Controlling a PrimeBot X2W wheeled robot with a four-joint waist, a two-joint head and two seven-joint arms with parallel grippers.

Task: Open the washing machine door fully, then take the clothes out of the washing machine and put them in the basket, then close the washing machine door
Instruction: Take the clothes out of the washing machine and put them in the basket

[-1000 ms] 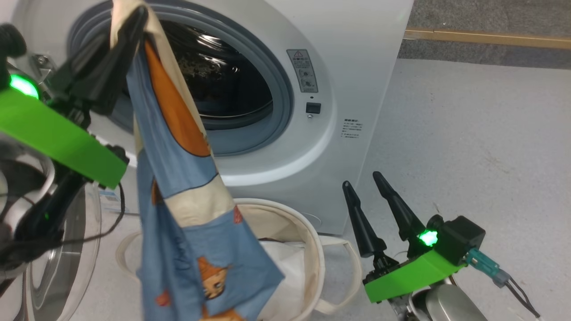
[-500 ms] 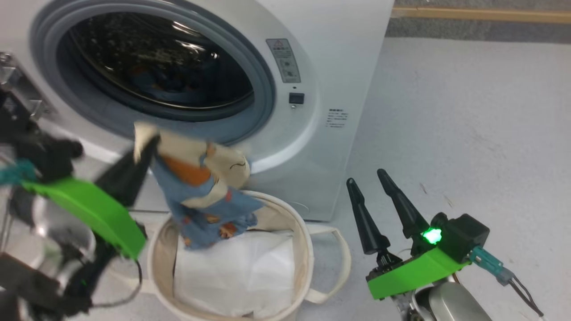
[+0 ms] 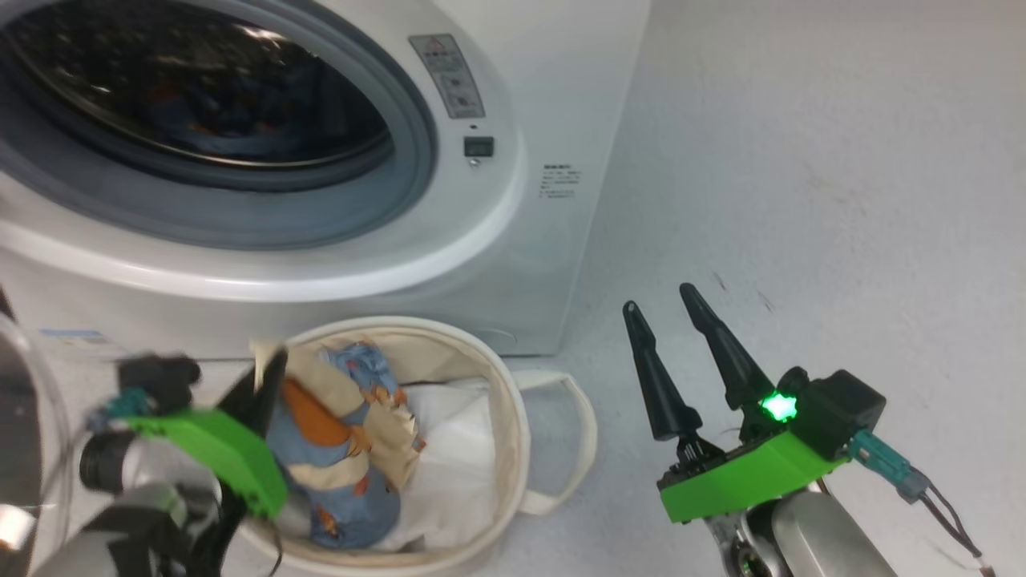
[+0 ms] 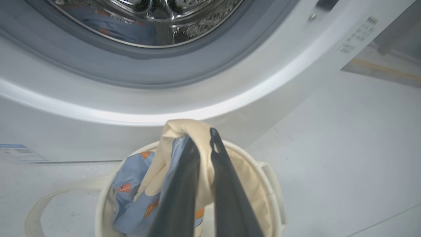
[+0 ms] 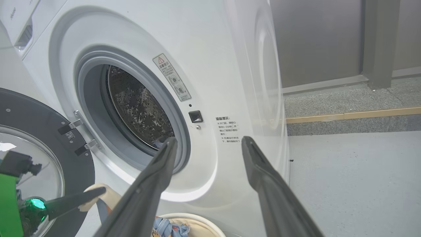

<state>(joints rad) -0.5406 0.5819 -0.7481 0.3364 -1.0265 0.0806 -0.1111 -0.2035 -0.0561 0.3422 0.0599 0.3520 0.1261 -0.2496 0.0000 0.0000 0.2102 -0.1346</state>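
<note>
The washing machine [image 3: 521,160] is seen with its mouth uncovered, and the door [image 5: 33,108] is swung wide on its hinges at the left. A blue patch is seen inside the drum [image 3: 200,120]; whether it is more cloth or a reflection cannot be told. The basket [image 3: 417,327] is stood on the floor just in front of the machine, below the opening, with a white sheet [image 3: 457,449] lying in it. The clothes [image 3: 345,433] are bunched in the basket's left half on that sheet, one cream corner raised above the rim. That corner is pinched between the closed fingers of the left gripper [image 4: 200,135]. The right gripper [image 3: 658,296] is held idle to the right of the basket, fingers spread, nothing between them.

The step in hand is judged to be the release. The corner is best lowered inside the rim before the fingers are parted, so that no cloth is draped over the edge. The fingers should be parted fully and drawn straight up, so that the fabric is not dragged out. The drum should be checked before the door is shut.
</note>
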